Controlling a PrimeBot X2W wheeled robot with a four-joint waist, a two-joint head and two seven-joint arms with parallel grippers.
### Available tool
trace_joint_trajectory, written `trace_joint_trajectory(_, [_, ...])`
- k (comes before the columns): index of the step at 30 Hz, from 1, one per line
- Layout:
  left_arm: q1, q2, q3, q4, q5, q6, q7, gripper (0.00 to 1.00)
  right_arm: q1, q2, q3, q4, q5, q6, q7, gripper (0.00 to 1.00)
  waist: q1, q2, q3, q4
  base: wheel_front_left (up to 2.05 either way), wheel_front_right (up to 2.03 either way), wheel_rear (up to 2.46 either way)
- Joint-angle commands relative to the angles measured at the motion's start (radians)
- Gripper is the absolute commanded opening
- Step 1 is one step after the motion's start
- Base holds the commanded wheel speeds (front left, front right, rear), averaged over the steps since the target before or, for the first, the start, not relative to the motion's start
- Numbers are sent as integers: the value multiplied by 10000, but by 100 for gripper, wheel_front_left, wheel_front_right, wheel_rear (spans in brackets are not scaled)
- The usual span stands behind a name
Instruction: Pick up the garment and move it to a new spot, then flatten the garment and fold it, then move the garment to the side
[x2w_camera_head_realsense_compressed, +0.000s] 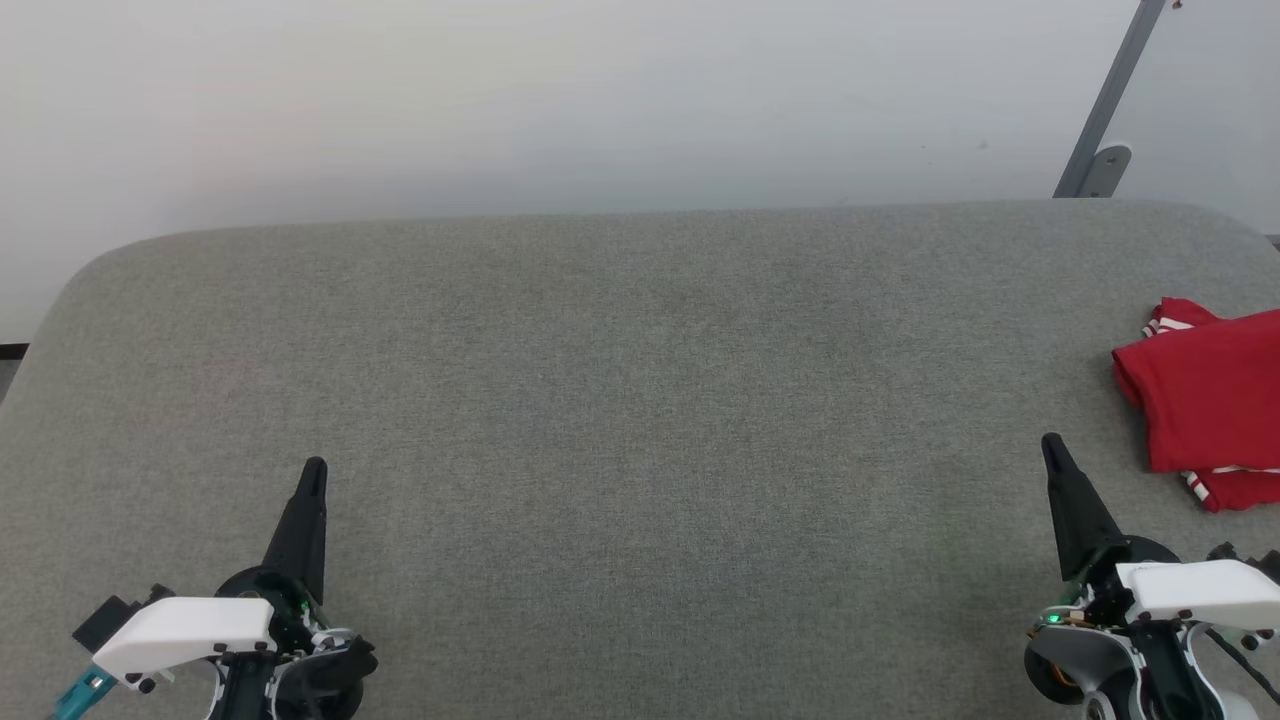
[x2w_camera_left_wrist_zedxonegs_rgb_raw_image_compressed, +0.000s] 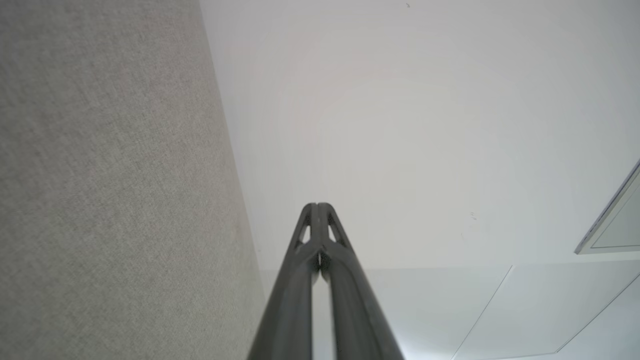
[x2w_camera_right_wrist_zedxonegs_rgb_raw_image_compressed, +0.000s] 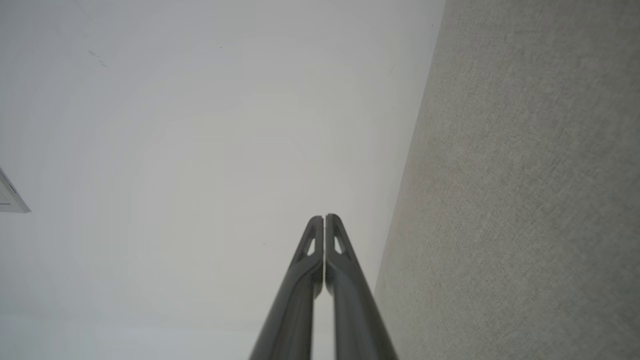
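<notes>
The garment (x2w_camera_head_realsense_compressed: 1210, 405), a red jersey with red-white striped trim, lies folded at the far right edge of the grey table (x2w_camera_head_realsense_compressed: 640, 400), partly cut off by the head view's border. My right gripper (x2w_camera_head_realsense_compressed: 1052, 446) stands shut and empty a short way to the garment's left, not touching it. My left gripper (x2w_camera_head_realsense_compressed: 314, 470) is shut and empty at the lower left, far from the garment. In the left wrist view the left gripper (x2w_camera_left_wrist_zedxonegs_rgb_raw_image_compressed: 317, 205) has its fingers pressed together. The right gripper (x2w_camera_right_wrist_zedxonegs_rgb_raw_image_compressed: 324, 217) likewise holds nothing in the right wrist view.
A pale wall rises behind the table's far edge. A grey metal bracket (x2w_camera_head_realsense_compressed: 1098, 165) leans at the back right corner. The grey fabric surface (x2w_camera_left_wrist_zedxonegs_rgb_raw_image_compressed: 110, 190) runs along the left of the left wrist view, and the surface (x2w_camera_right_wrist_zedxonegs_rgb_raw_image_compressed: 525, 200) along the right of the right wrist view.
</notes>
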Motion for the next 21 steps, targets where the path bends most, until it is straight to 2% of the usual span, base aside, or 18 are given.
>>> trace_joint_trajectory(1, [-118, -17, 27, -1, 41, -56, 17, 0, -92, 41, -24, 30, -2, 0, 36, 0, 0, -1, 0, 0, 0, 0, 0])
trace_joint_trajectory(21, [-122, -41, 62, 1, 66, -56, 54, 0, -95, 46, -34, 29, -18, 0, 32, 0, 0, -1, 0, 0, 0, 0, 0])
